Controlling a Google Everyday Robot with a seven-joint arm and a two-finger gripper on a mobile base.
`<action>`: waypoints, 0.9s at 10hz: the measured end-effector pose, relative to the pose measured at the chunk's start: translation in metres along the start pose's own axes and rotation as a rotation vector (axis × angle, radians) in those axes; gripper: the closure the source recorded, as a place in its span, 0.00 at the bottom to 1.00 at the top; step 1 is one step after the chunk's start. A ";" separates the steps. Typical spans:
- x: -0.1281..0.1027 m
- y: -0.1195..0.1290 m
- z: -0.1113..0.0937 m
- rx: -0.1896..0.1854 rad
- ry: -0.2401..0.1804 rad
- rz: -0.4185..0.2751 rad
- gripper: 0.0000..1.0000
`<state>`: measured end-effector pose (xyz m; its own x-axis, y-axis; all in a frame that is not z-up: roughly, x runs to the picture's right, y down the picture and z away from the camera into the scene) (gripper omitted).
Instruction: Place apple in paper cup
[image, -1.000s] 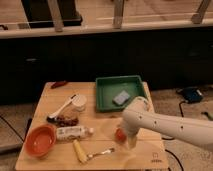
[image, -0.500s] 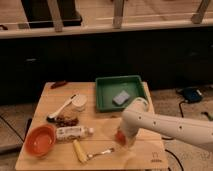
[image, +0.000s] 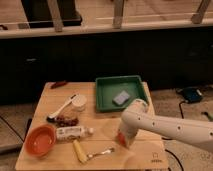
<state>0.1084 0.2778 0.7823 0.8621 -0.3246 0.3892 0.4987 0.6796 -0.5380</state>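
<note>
Very little has changed in the last second. The white arm (image: 165, 127) reaches in from 3 o'clock as before, with its bend over the same part of the table (image: 107, 122). Its tip has sunk a shade toward the near edge. The red-orange patch of the apple (image: 119, 135) at that tip sits a touch lower than it did a second ago, but it has not moved across the table.

By my reading the task is still at the pick-up. The apple has made no ground toward the paper cup (image: 78, 102), which stands well apart at about 10 o'clock from it, upright and with nothing showing inside. The green tray (image: 132, 90) lies at 12 o'clock from the apple, and the cup sits just off the tray's left side.

The end effector (image: 124, 140) is low over the near right part of the table, right at the apple, with its pale housing covering the fruit's right side. It is about half open and closing, but I cannot tell whether it has hold of the apple or merely rests against it. The apple looks to be down at table level, not raised. A lift, then a carry toward 10 o'clock, would be the sensible next move once the hold is sure.
</note>
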 end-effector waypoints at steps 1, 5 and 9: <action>0.000 0.001 0.001 -0.001 0.005 -0.007 0.60; 0.001 0.003 -0.001 -0.012 0.017 -0.024 0.79; 0.000 0.003 -0.001 -0.013 0.029 -0.050 0.79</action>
<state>0.1095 0.2795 0.7802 0.8381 -0.3771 0.3942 0.5424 0.6531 -0.5284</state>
